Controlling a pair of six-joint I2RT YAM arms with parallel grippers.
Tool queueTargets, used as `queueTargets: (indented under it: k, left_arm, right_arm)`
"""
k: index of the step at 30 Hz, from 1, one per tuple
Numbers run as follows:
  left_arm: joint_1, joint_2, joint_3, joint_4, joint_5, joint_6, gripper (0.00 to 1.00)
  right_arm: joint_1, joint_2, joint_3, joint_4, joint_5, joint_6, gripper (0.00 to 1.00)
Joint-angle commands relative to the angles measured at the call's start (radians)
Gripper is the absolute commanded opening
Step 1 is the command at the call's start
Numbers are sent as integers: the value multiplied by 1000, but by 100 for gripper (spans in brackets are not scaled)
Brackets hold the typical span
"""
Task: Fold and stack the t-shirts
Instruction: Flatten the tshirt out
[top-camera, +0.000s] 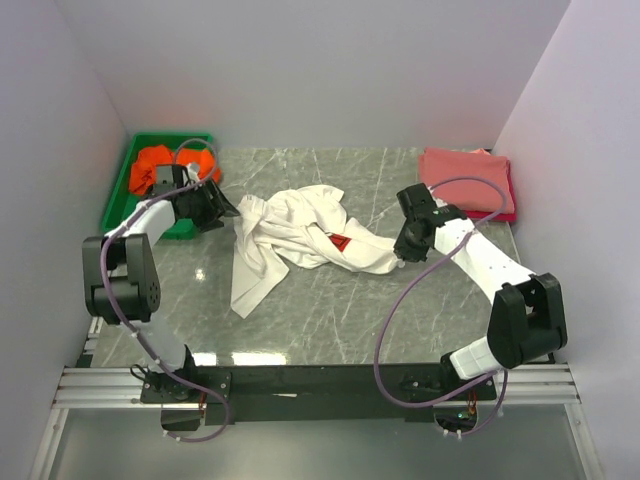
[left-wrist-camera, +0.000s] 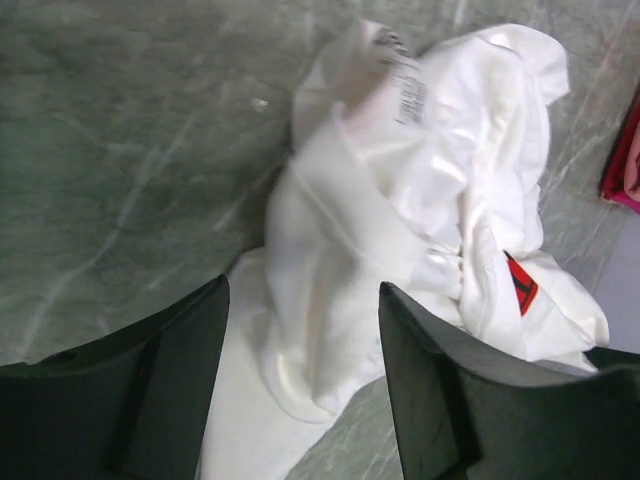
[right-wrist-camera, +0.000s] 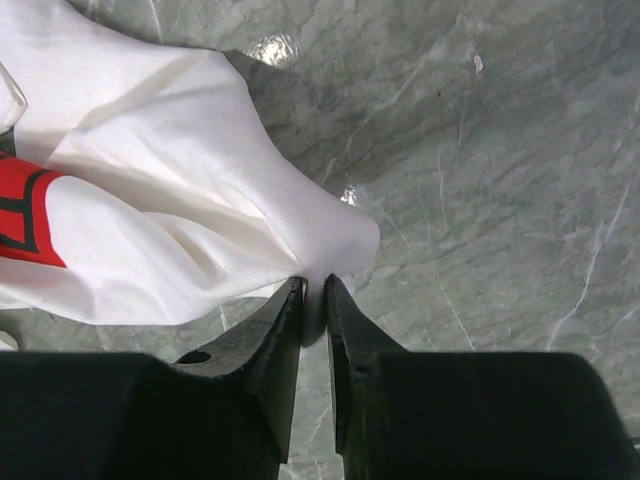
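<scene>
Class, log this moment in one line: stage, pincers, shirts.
stage: white t-shirt crumpled, unfolded | left pincer: open over it | right pincer: shut on its edge | folded stack: far right | orange t-shirt: in tray

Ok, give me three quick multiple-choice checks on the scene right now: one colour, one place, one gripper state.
1. The print on the white t-shirt is: A) blue B) red C) green.
2. The orange t-shirt lies: A) in the green tray B) under the white t-shirt C) folded on top of the white t-shirt.
3. The right gripper is: A) wide open, holding nothing B) shut on an edge of the white t-shirt C) gripping the green tray.

Answers:
1 B, the square print shows red in both wrist views.
2 A, the top view shows it in the tray at the far left.
3 B, the right wrist view shows its fingers pinched on a tip of the cloth.
</scene>
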Motion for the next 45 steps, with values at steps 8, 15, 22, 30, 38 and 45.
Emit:
queueTargets:
  k: [8,15,22,30,38,45]
  left_arm:
    - [-176,-220,-85,-76,-196,66,67]
    - [-199,-142,-29,-68,-218,86,65]
    - [-256,-61,45,-97,-246,117,65]
    - [-276,-27,36,-104,-316,135,53]
    - [-277,-30,48,-133,-413,146,9]
    - [-127,-198,70,-186,-453,121,0]
  right_arm:
    - [31,6,-16,28,-15,24,27]
    - [41,-22,-47,51,-32,36,27]
    - [40,-66,-93,59,-30,56,27]
    - [40,-86,-111,57,-27,60,27]
    - [40,-95,-109,65,-38,63,23]
    - [35,-121,-80,19,11,53,0]
